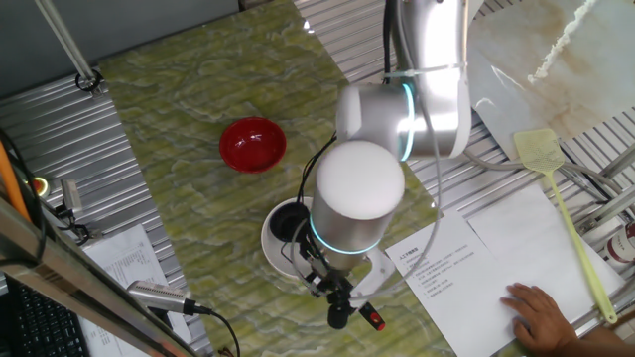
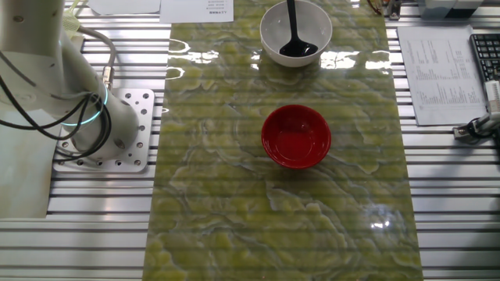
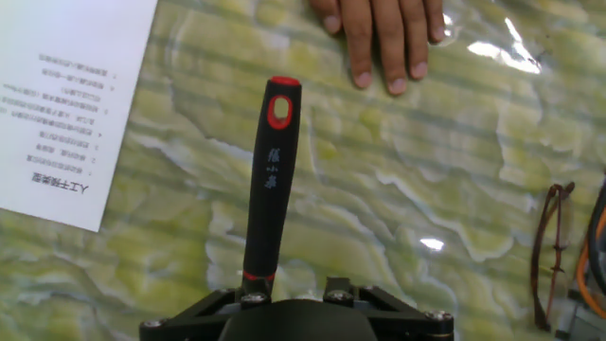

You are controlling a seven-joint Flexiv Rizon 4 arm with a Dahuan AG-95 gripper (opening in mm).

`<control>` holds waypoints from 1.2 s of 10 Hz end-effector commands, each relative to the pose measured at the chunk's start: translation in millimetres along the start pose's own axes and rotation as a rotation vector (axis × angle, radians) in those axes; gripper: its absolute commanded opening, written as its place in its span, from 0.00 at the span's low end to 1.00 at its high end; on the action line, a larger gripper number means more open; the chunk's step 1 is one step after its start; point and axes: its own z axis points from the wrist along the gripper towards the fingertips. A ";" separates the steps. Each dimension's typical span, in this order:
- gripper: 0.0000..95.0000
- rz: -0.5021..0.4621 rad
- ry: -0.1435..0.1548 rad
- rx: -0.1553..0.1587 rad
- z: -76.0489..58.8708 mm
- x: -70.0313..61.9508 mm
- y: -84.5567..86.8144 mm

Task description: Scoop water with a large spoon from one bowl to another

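The large spoon (image 2: 298,48), a black ladle, rests with its cup in the white bowl (image 2: 269,31). Its black handle (image 3: 270,189) rises to a red-ringed tip. In the hand view my gripper (image 3: 292,289) is open at the handle's lower end. The handle lies against the left finger (image 3: 248,298), well apart from the right one. From the one fixed view my gripper (image 1: 332,297) hangs over the white bowl (image 1: 270,233), with the red handle tip (image 1: 372,317) beside it. The red bowl (image 1: 253,144) (image 2: 295,136) stands alone mid-table.
A person's hand (image 1: 541,317) (image 3: 379,38) rests on white paper. A printed sheet (image 1: 437,263) (image 3: 66,104) lies beside it. A yellow-green fly swatter (image 1: 556,188) lies at the right. Glasses (image 3: 549,246) sit at the edge. My arm's base (image 2: 117,129) stands left.
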 end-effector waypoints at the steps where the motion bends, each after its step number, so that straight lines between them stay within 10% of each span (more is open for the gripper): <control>1: 0.40 -0.093 -0.032 -0.027 0.9 -2.2 0.1; 12: 0.40 -0.097 -0.049 -0.043 3.4 -29.1 16.1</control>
